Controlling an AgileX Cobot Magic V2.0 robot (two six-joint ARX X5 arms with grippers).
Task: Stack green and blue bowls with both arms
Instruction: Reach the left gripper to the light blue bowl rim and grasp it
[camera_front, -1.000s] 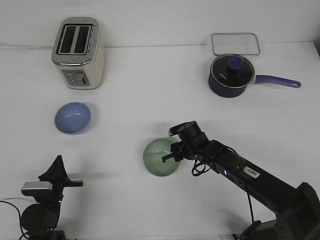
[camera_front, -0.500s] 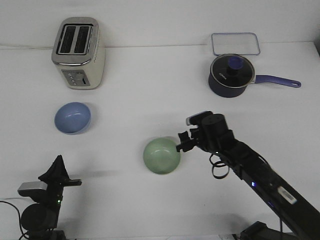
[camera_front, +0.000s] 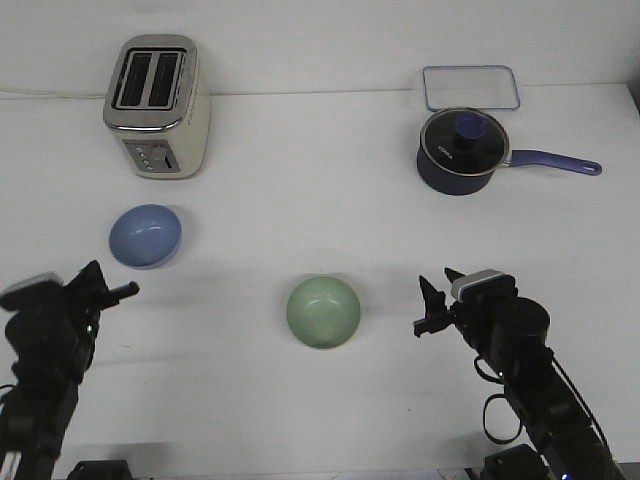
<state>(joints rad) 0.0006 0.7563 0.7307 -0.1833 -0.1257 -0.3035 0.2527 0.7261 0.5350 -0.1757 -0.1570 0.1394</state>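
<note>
Green bowl (camera_front: 323, 313) alone mid-table, right hand (camera_front: 431, 303) beside it, open, empty, left hand (camera_front: 103, 287) shut near blue bowl (camera_front: 146, 236)

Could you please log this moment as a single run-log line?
stage: pre-stack | green bowl: on table, free | blue bowl: on table, apart | right gripper: open, empty | left gripper: empty, near blue bowl

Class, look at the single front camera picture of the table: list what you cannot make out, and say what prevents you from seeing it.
- Saucepan contents: front view, hidden by its lid.
- Toaster button markings: too small.
- Both arm bases: cut off by the bottom edge.
- Underside of green bowl and blue bowl: hidden by the bowls themselves.
</note>
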